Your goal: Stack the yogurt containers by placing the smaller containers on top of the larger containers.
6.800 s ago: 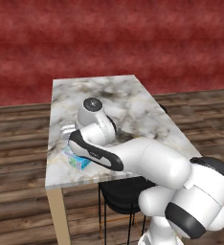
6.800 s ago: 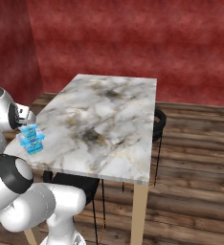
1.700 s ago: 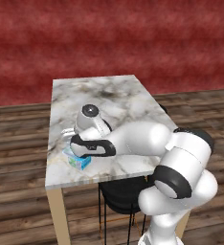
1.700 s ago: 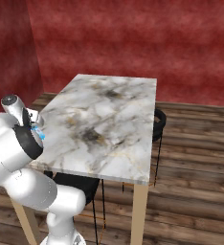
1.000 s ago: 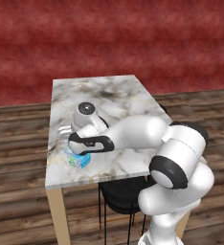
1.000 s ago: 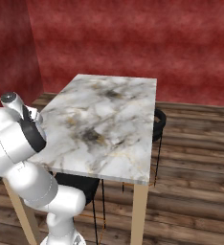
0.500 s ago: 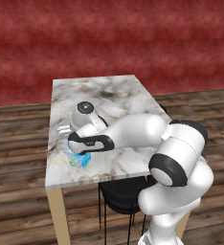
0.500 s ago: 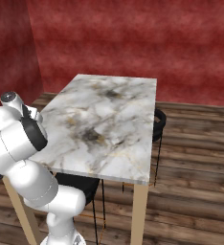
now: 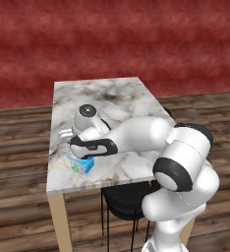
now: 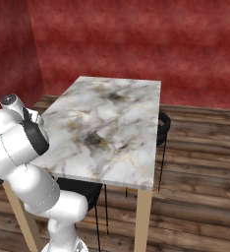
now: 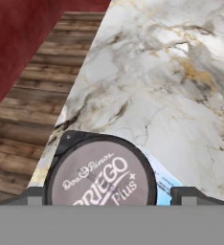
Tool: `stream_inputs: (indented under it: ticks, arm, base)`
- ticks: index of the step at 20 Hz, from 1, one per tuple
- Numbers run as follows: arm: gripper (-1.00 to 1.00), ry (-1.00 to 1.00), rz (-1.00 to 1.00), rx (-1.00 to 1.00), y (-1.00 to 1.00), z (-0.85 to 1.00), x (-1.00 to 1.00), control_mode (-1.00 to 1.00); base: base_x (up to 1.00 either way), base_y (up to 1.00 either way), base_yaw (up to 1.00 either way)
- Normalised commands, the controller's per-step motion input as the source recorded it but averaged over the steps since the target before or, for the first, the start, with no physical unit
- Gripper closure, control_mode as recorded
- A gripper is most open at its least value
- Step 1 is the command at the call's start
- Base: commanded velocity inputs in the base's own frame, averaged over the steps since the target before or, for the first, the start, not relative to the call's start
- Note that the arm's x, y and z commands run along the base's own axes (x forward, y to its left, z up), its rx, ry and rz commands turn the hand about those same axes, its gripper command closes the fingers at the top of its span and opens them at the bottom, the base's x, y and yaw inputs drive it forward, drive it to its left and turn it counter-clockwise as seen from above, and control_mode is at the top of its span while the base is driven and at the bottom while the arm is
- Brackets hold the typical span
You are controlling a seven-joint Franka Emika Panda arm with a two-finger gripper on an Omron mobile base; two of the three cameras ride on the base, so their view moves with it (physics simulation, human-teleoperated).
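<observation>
Placement step judged underway: gripper straddles the dark cup above the blue tub; grip contact indeterminate. Next: lift clear.

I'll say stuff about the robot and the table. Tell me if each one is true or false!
1. The table has a marble top. True.
2. The wall behind it is green. False: it is red.
3. The blue tub sits near the table's edge. True.
4. The round lid between the gripper's fingers has no writing. False: it reads "PRIEGO Plus".
5. The floor is carpet. False: it is wooden planks.
</observation>
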Motion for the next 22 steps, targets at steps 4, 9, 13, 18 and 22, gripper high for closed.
stream_inputs:
  ticks: [4, 9, 13, 18, 22]
  arm:
    - [-1.00, 0.00, 0.00, 0.00, -0.02, 0.00, 0.00, -1.00]
    - [-1.00, 0.00, 0.00, 0.00, -0.06, 0.00, 0.00, -1.00]
    - [-1.00, 0.00, 0.00, 0.00, -0.19, 0.05, 0.00, -1.00]
    - [-1.00, 0.02, 0.00, 0.04, -0.16, 0.38, 0.00, -1.00]
    - [-1.00, 0.00, 0.00, 0.04, -0.05, 0.58, 0.00, -1.00]
  base:
    - [0.00, 0.00, 0.00]
    - [0.00, 0.00, 0.00]
    - [0.00, 0.00, 0.00]
    - [0.00, 0.00, 0.00]
    - [0.00, 0.00, 0.00]
